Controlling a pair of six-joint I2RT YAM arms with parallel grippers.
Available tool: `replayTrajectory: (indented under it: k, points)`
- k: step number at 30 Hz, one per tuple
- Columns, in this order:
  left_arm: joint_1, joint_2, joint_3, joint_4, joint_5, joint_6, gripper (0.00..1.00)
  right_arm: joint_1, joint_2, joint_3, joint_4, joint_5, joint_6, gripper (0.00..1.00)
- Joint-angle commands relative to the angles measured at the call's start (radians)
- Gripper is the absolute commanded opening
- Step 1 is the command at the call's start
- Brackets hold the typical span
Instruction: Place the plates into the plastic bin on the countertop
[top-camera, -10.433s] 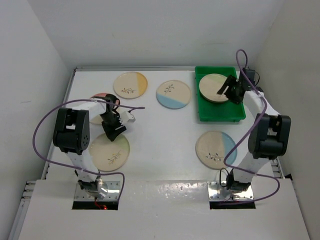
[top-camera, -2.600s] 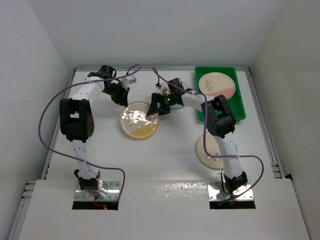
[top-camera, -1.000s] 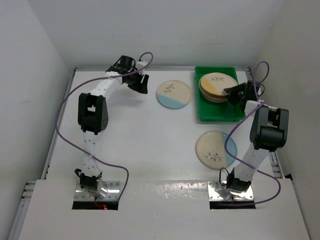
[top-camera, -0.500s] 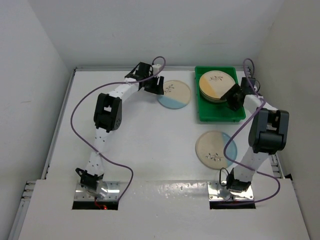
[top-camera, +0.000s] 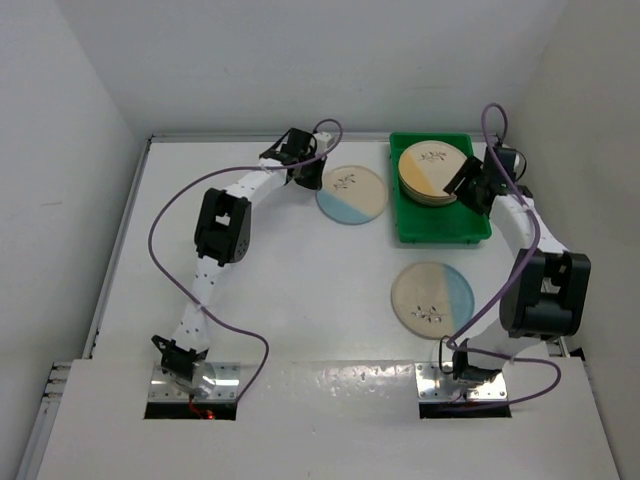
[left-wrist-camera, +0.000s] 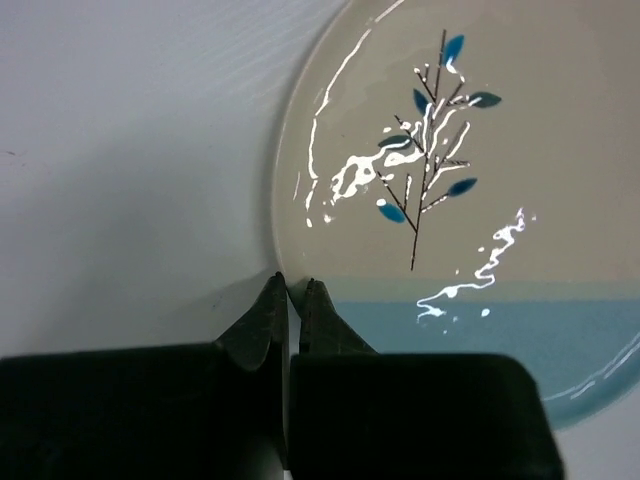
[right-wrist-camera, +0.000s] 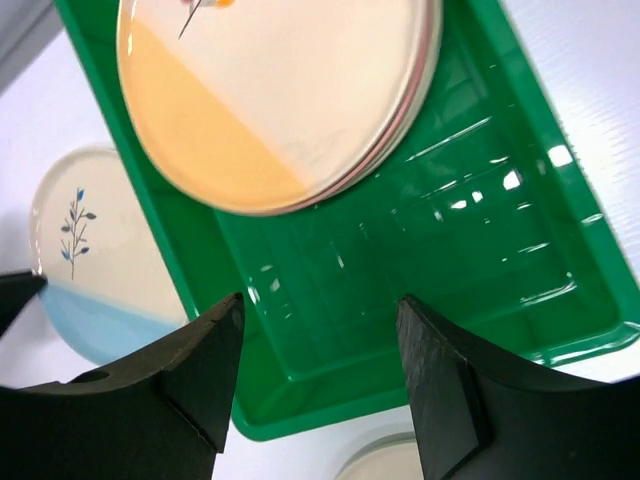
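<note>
Plates (top-camera: 430, 172) sit stacked at the far end of the plastic bin (top-camera: 442, 226), a yellow segment on the top one. The right tool (right-wrist-camera: 318, 310) hangs over the bin's bare near half, jaws wide, holding nothing. A blue plate (top-camera: 351, 194) lies on the bench (top-camera: 300, 290) just left of the bin. The left tool (left-wrist-camera: 290, 288) sits at its rim, jaws squeezed together. Another blue plate (top-camera: 431, 298) lies nearer the arms' bases.

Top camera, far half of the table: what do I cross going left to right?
Left gripper → blue-segment plate → plastic bin, left wall → yellow-topped plate stack → right gripper.
</note>
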Motion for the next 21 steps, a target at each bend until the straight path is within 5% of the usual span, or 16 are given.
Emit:
replayTrajectory:
  k: [1, 7, 11, 14, 16, 18, 21]
  points:
    - [0.007, 0.029, -0.076, -0.226, -0.069, 0.142, 0.0, 0.048, -0.014, 0.034, 0.005, 0.031, -0.055, 0.62]
    - [0.139, -0.127, -0.283, -0.261, -0.089, 0.386, 0.0, 0.117, -0.017, 0.034, 0.044, 0.033, -0.087, 0.62]
    - [0.194, -0.207, -0.374, -0.292, 0.023, 0.43, 0.3, 0.143, -0.008, 0.047, 0.041, 0.04, -0.13, 0.63]
    - [0.194, -0.218, -0.398, -0.301, 0.078, 0.43, 0.35, 0.198, 0.005, 0.072, 0.04, 0.04, -0.149, 0.63]
    - [0.162, -0.195, -0.399, -0.33, 0.078, 0.421, 0.32, 0.226, 0.018, 0.086, 0.037, 0.044, -0.165, 0.63]
    - [0.153, -0.149, -0.388, -0.362, 0.063, 0.421, 0.13, 0.253, 0.027, 0.094, 0.035, 0.044, -0.185, 0.63]
    - [0.142, -0.124, -0.348, -0.381, 0.161, 0.412, 0.0, 0.29, 0.068, 0.11, 0.038, -0.074, -0.253, 0.68]
